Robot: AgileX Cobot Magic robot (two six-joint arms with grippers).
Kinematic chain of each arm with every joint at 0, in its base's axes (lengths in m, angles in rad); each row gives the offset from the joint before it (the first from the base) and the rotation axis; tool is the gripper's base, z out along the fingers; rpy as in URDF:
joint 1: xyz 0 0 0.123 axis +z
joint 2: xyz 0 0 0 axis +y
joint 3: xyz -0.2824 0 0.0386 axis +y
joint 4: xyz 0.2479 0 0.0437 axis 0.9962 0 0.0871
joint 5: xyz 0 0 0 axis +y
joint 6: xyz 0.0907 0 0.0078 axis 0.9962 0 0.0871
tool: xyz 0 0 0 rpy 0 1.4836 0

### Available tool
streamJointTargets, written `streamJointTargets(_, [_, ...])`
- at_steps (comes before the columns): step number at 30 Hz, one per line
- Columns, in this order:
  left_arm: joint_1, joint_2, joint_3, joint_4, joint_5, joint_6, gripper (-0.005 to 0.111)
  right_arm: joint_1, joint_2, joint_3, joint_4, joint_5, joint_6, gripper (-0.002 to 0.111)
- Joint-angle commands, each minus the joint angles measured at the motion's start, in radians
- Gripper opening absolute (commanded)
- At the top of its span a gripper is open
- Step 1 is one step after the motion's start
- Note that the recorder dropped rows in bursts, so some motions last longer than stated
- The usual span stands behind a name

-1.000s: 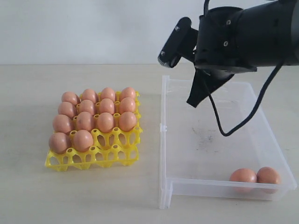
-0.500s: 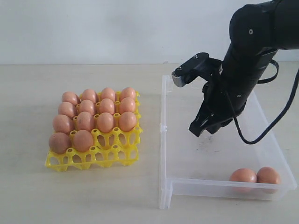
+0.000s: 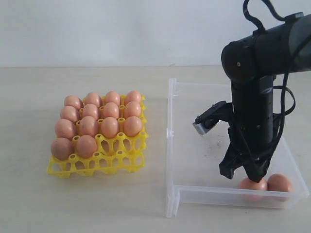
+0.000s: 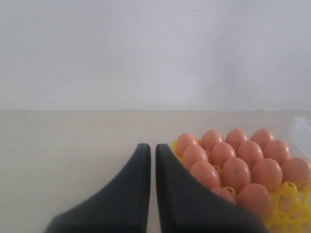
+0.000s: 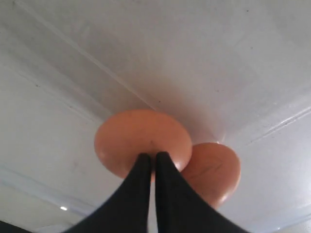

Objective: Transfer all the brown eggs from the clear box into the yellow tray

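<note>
Exterior view shows the right hand, fingers together, has dropped into the box down to the last two eggs in its corner, and likely must open to grasp one for the tray.

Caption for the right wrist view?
Shut right gripper tips over one brown egg, a second egg beside it, on the clear box floor.

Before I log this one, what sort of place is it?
Probably a robot lab bench: bare pale tabletop, blank white wall, black robot arm reaching into a clear box beside a yellow egg tray.
</note>
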Motion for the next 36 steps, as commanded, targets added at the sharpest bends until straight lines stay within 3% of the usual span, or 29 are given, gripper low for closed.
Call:
streamJointTargets(1, [0.002, -0.003, 0.004, -0.005, -0.014, 0.000, 0.004, -0.009, 0.010, 0.000, -0.085, 0.005, -0.027, 0.000])
streamJointTargets(7, [0.002, -0.003, 0.004, -0.005, -0.014, 0.000, 0.004, -0.009, 0.010, 0.000, -0.184, -0.001, -0.008, 0.000])
streamJointTargets(9, [0.002, -0.003, 0.004, -0.005, -0.014, 0.000, 0.004, -0.009, 0.010, 0.000, -0.161, -0.008, -0.012, 0.006])
streamJointTargets(11, [0.002, -0.003, 0.004, -0.005, -0.014, 0.000, 0.004, -0.009, 0.010, 0.000, -0.153, -0.007, -0.022, 0.017])
streamJointTargets(15, [0.002, -0.003, 0.004, -0.005, -0.014, 0.000, 0.004, -0.009, 0.010, 0.000, -0.155, 0.000, 0.044, 0.054])
streamJointTargets(17, [0.002, -0.003, 0.004, -0.005, -0.014, 0.000, 0.004, -0.009, 0.010, 0.000, -0.162, 0.008, 0.132, 0.064])
streamJointTargets(25, [0.002, -0.003, 0.004, -0.005, -0.014, 0.000, 0.004, -0.009, 0.010, 0.000, -0.154, 0.008, 0.276, 0.065])
streamJointTargets(36, [0.002, -0.003, 0.004, -0.005, -0.014, 0.000, 0.004, -0.009, 0.010, 0.000, 0.003, 0.008, 0.313, 0.065])
